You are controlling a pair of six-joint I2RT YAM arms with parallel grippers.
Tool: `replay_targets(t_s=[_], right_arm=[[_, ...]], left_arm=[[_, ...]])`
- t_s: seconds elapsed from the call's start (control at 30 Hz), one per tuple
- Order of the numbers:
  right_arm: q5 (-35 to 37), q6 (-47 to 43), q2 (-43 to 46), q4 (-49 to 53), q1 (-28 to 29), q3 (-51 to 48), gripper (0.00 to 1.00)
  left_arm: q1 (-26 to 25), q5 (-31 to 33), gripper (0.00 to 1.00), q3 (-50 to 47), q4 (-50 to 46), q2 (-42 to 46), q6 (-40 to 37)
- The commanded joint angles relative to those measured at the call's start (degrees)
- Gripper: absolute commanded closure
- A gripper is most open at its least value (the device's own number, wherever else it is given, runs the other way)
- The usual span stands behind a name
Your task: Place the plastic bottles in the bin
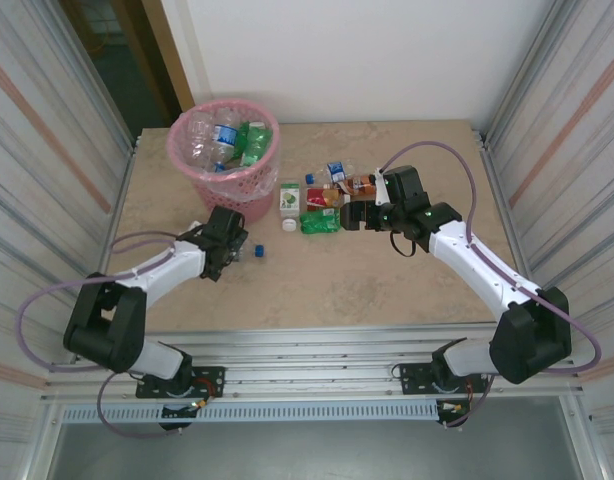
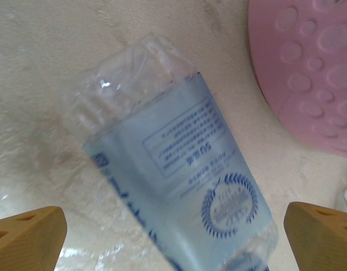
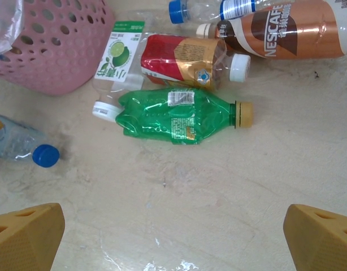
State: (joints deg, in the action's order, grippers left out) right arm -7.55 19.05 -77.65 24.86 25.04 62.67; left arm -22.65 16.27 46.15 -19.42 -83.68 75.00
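Pink lattice plastic forms the bin (image 1: 242, 190), which stands at about 10 o'clock on the beige desk (image 1: 387, 285). Several crushed plastic bottles (image 1: 227, 140) lie inside it. At the bin's 6 o'clock the left jaws stand wide apart and grip nothing. A flattened clear bottle (image 2: 179, 180) with a pale blue label lies on the desk between their orange fingertips (image 2: 26, 237). At the bin's 3 o'clock, a loose cluster lies on the desk: a green bottle (image 1: 320, 222), a red-and-gold one (image 3: 179, 59), a lime-labelled one (image 3: 117, 59) and a brown coffee bottle (image 3: 286, 31). The right jaws, at the green bottle's 3 o'clock, are wide open and empty.
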Motion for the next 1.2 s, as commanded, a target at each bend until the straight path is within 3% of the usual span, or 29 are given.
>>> replay_targets(t_s=[0.0, 0.33, 0.57, 0.93, 1.17], right_arm=[[-0.59, 1.25, 0.45, -0.46, 0.08, 1.47, 0.02], [-0.19, 1.34, 0.50, -0.60, 0.19, 0.94, 0.02], [-0.27, 1.34, 0.41, -0.76, 0.19, 1.05, 0.02], [1.37, 1.08, 1.76, 0.37, 0.05, 0.86, 0.02], [2.80, 0.94, 3.93, 0.94, -0.51, -0.03, 0.02]], left_arm=[[1.09, -1.16, 0.01, 2.55, 2.72, -2.95, -3.12], [1.41, -3.30, 0.03, 4.49, 2.58, -8.76, -3.82], [1.55, -2.87, 0.21, 1.47, 0.05, -7.51, -3.36], [3.90, -1.84, 0.57, -3.39, -1.00, 3.10, -10.36], [5.15, 0.49, 0.58, -1.07, -4.91, 15.88, -20.60]])
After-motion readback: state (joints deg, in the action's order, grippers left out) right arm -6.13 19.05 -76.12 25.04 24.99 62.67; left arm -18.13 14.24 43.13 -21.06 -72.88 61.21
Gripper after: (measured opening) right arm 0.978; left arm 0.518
